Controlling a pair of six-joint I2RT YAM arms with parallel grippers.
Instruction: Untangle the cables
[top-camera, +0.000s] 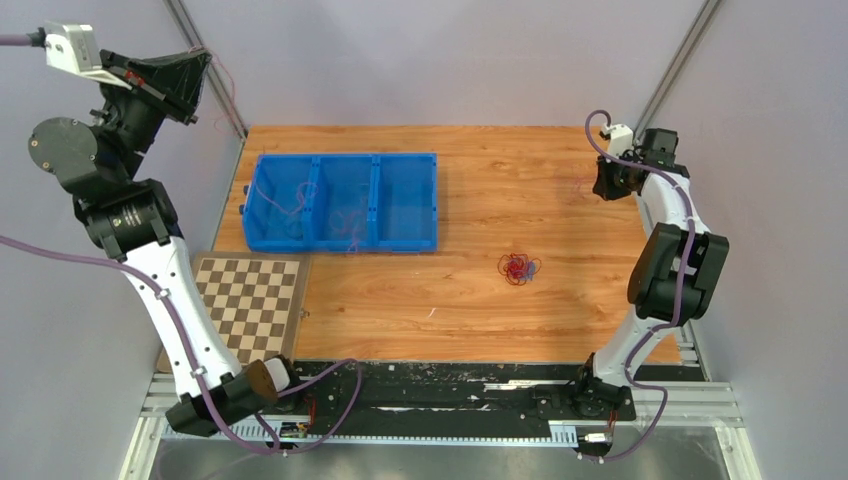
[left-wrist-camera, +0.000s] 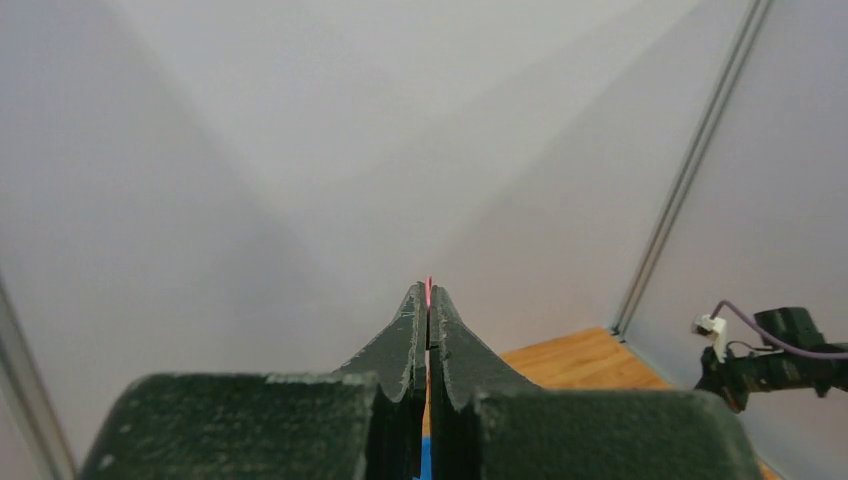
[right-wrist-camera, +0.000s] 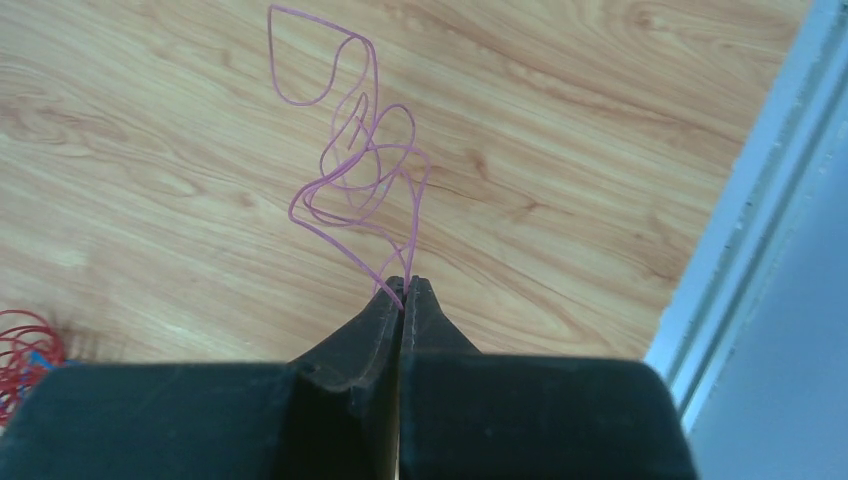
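My left gripper (top-camera: 203, 72) is raised high at the far left, above the table. Its jaws are shut on a thin pink cable (left-wrist-camera: 428, 286) whose tip pokes out between them; the strand (top-camera: 226, 82) hangs down toward the blue bin. My right gripper (top-camera: 598, 186) is low over the far right of the table, shut (right-wrist-camera: 405, 285) on a looped pink-purple cable (right-wrist-camera: 360, 170) that stands up from the jaws. A small tangle of red cable (top-camera: 519, 268) with blue bits lies on the wood right of centre, apart from both grippers. It also shows in the right wrist view (right-wrist-camera: 22, 352).
A blue three-compartment bin (top-camera: 262, 165) stands at the back left, with thin cables in its left and middle compartments. A checkerboard mat (top-camera: 250, 305) lies at the front left. Grey walls and metal posts enclose the table. The right arm (left-wrist-camera: 770, 360) shows in the left wrist view.
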